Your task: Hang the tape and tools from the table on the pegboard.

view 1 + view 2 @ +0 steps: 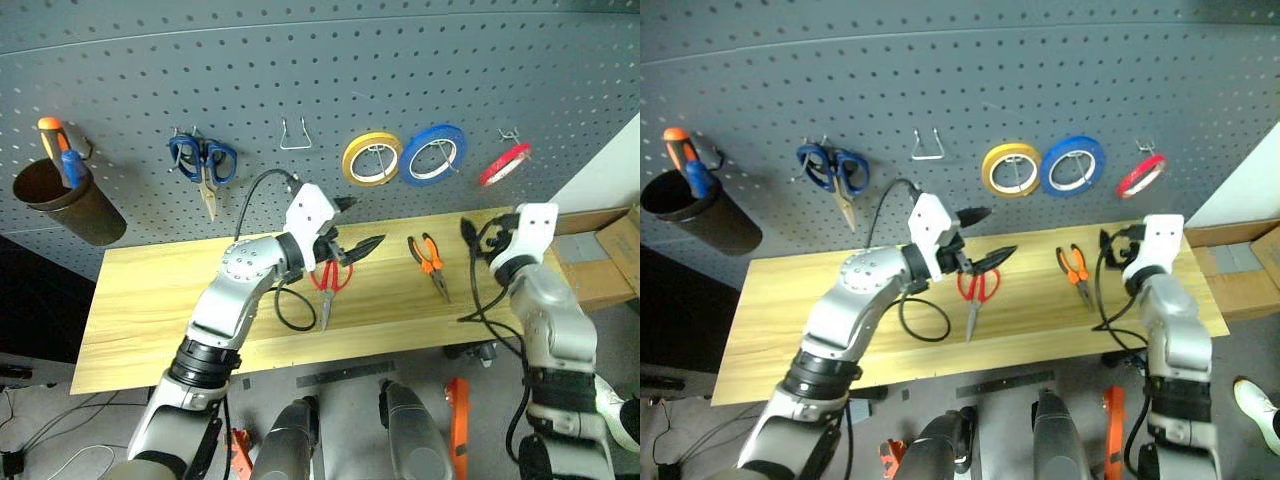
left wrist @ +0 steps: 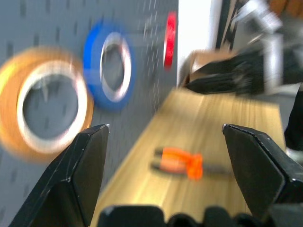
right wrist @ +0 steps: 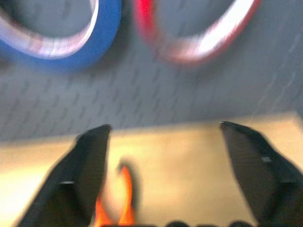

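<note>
Right wrist view: the orange-and-black-handled pliers (image 3: 113, 198) are seen low between the right gripper (image 3: 165, 156)'s wide-open, empty jaws, lengthwise along the light wood-grain table (image 1: 160, 300); the left gripper (image 1: 352, 228), likewise open and empty, is out of view.

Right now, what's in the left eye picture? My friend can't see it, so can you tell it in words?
A grey pegboard hangs above a wooden table, holding blue scissors, yellow tape, blue tape and red tape. Red scissors and orange pliers lie on the table. The robot's left tool is open above the red scissors; its right tool is beside the pliers.
</note>
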Robot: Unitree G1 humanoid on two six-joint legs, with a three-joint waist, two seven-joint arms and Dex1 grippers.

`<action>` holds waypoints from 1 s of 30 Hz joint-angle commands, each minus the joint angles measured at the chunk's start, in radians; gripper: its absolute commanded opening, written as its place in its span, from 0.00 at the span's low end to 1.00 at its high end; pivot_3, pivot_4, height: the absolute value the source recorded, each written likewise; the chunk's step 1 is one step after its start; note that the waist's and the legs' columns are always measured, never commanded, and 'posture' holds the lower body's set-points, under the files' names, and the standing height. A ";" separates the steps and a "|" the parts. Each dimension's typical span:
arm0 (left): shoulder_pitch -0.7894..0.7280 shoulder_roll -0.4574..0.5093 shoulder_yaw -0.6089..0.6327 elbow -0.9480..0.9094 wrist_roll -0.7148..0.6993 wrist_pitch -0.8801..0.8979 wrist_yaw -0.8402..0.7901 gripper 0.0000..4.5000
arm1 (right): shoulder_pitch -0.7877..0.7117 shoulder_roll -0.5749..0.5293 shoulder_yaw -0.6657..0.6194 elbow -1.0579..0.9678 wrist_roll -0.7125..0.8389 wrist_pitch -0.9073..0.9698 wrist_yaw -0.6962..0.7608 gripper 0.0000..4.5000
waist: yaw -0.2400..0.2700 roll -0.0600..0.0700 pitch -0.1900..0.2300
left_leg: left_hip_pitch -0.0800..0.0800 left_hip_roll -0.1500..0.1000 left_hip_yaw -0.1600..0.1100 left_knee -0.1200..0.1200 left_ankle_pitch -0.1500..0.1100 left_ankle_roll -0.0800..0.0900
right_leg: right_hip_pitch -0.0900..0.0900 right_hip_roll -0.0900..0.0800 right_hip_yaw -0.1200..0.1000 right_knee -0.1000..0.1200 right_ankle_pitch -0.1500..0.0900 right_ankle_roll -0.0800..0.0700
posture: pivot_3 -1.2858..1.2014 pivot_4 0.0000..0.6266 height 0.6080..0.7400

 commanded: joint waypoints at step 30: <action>0.028 0.181 -0.012 0.104 0.068 -0.061 -0.212 0.92 | -0.439 0.025 0.232 0.863 -0.173 -0.027 -0.041 0.99 | -0.009 -0.001 0.000 | 0.000 0.003 0.006 0.001 0.000 0.000 | -0.005 0.002 0.004 0.004 0.002 -0.002 | 0.46 0.47 1.00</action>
